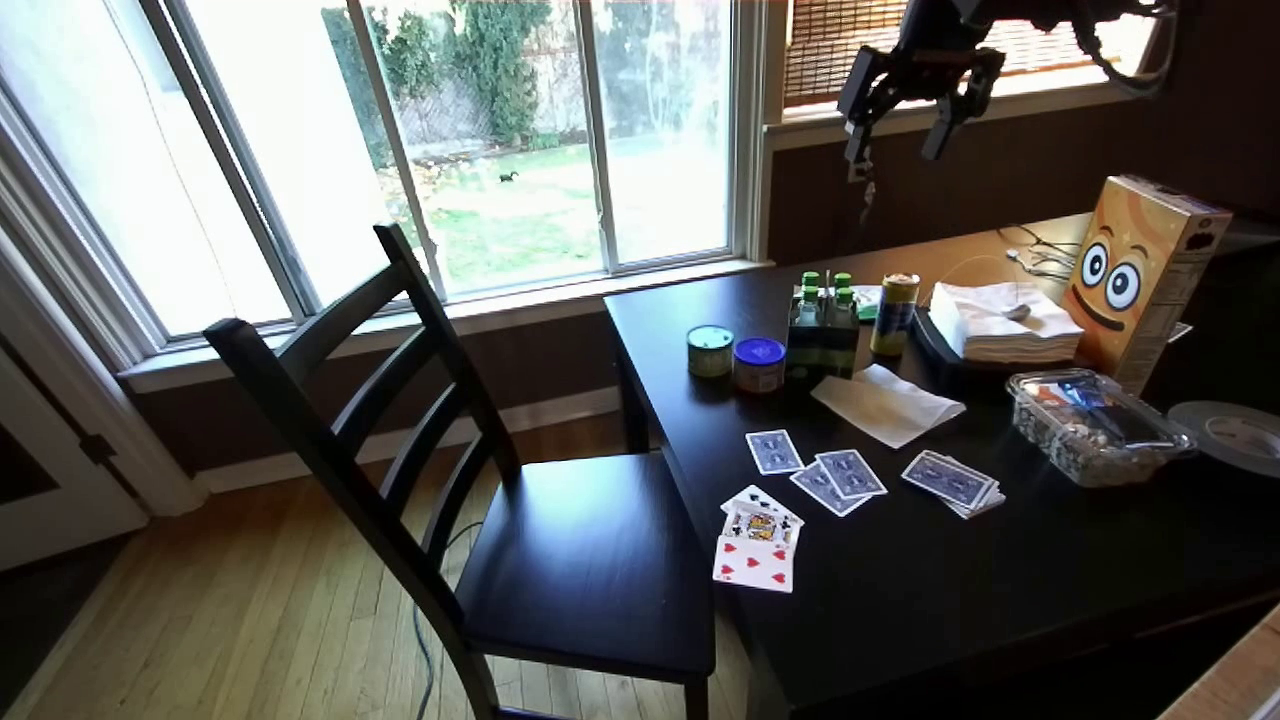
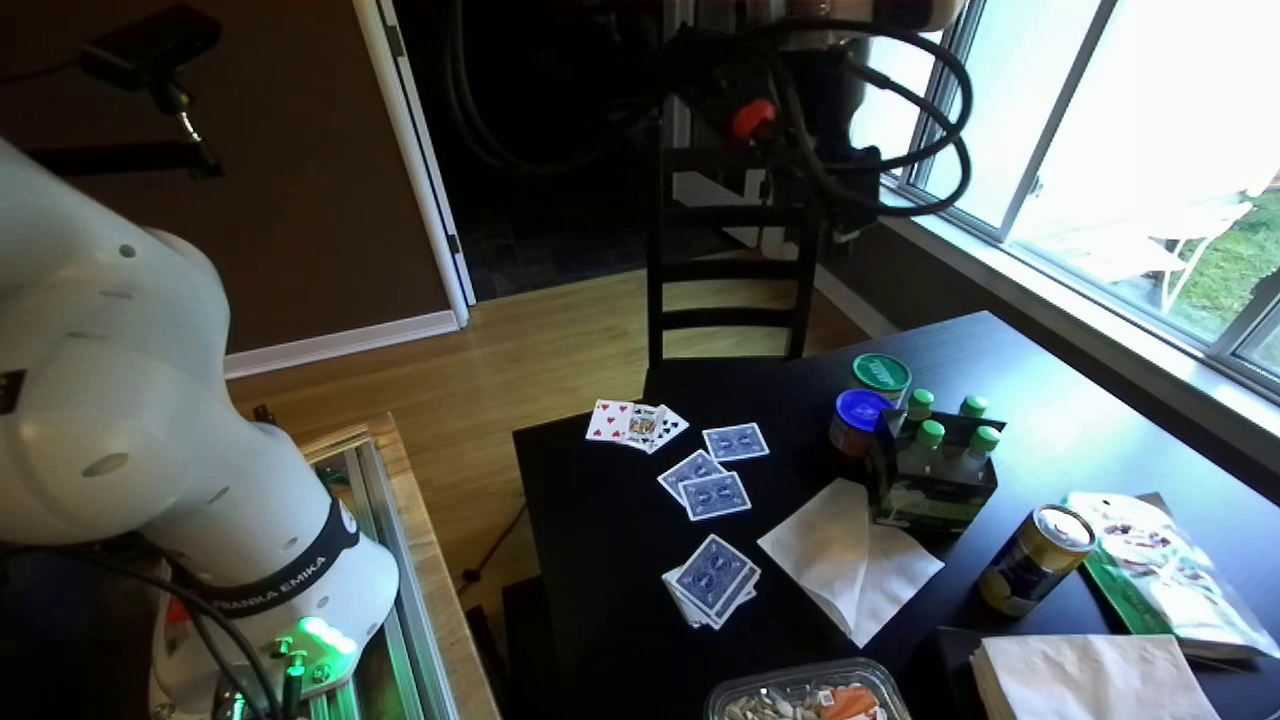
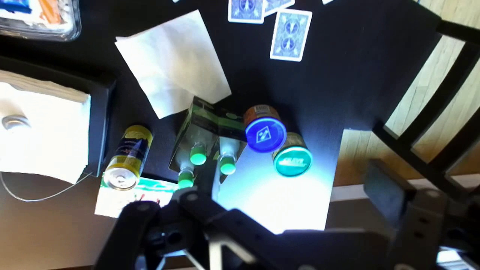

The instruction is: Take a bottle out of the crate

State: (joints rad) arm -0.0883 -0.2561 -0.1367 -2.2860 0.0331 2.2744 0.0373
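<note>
Bottle (image 2: 923, 449) in crate (image 2: 930, 504), tub (image 2: 857, 421) possibly adjoining

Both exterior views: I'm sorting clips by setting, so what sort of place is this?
Probably a home dining area: a slatted chair at a dark table, playing cards laid on it, and a window onto grass.
</note>
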